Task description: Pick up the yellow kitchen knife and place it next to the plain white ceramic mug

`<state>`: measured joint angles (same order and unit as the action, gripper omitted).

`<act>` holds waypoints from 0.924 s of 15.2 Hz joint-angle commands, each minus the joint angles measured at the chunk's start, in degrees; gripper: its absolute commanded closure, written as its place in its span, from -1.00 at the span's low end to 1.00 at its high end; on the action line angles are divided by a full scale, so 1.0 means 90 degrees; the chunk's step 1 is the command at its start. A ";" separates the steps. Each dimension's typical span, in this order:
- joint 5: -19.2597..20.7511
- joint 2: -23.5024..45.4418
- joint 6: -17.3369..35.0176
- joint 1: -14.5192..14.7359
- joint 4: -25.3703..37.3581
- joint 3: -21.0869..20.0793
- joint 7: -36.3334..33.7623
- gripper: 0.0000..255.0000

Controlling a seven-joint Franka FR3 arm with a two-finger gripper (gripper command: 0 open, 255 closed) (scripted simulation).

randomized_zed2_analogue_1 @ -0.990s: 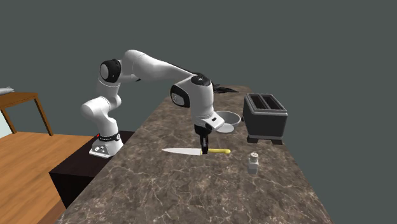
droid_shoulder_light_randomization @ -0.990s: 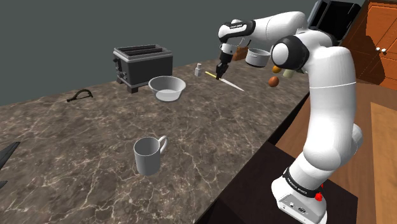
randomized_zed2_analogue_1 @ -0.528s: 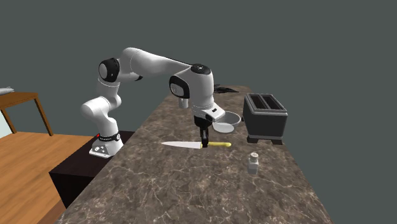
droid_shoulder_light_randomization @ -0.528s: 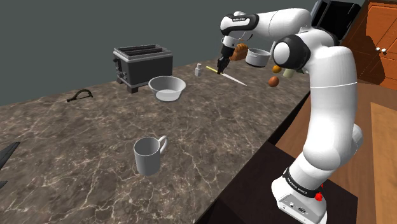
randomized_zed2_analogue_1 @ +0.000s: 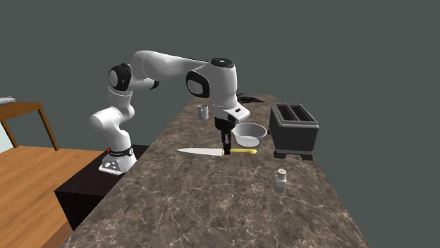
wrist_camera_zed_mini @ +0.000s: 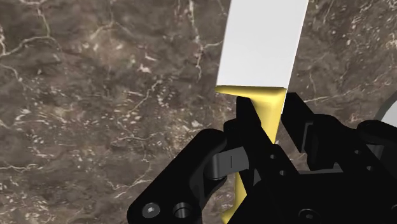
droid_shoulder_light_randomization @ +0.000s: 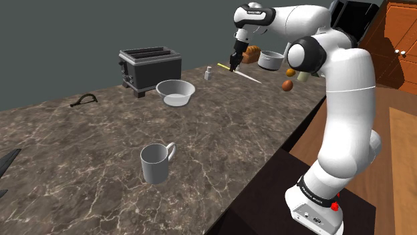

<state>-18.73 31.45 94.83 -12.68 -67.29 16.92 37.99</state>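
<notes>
The end effector (droid_shoulder_light_randomization: 232,65) (randomized_zed2_analogue_1: 227,149) (wrist_camera_zed_mini: 270,107) pointed straight down and pinched the knife (droid_shoulder_light_randomization: 244,74) (randomized_zed2_analogue_1: 201,151) (wrist_camera_zed_mini: 264,38) by its yellow handle, just behind where the pale blade began. Gripping so close to the blade probably put the hold near the knife's balance point, which would explain why it hung level and not drooping at the tip. It appeared to hang clear of the counter (droid_shoulder_light_randomization: 80,153) (randomized_zed2_analogue_1: 211,211), with the blade sticking out to one side of the fingers and the handle to the other. Held flat like that, it could later be set down without being turned.

The mug (droid_shoulder_light_randomization: 155,163), drawn plain grey, stood upright and well apart from the end effector, beyond the bowl (droid_shoulder_light_randomization: 176,92). The carry to it therefore looked long and not yet begun. A toaster (droid_shoulder_light_randomization: 150,69) sat past the bowl, and a small shaker (droid_shoulder_light_randomization: 208,73) (randomized_zed2_analogue_1: 281,180) stood near the end effector, close enough to mind when swinging the blade.

The counter was dark brown veined stone, running long and narrow. A flat grey wall (randomized_zed2_analogue_1: 352,42) stood behind it, with a wooden floor (randomized_zed2_analogue_1: 35,176) beside the black stand (droid_shoulder_light_randomization: 287,180)
</notes>
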 commanded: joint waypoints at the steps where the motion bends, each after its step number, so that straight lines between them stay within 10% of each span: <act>1: 0.0002 0.0019 -0.0189 -0.0025 0.0210 0.0000 -0.0040 1.00; 5: -0.0006 0.0082 -0.0491 -0.0079 0.0584 -0.0005 -0.0099 1.00; 14: 0.0363 -0.1309 0.0484 0.1111 -0.1541 -0.0191 -0.1087 1.00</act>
<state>-15.79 20.71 98.42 -3.75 -79.63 15.49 29.40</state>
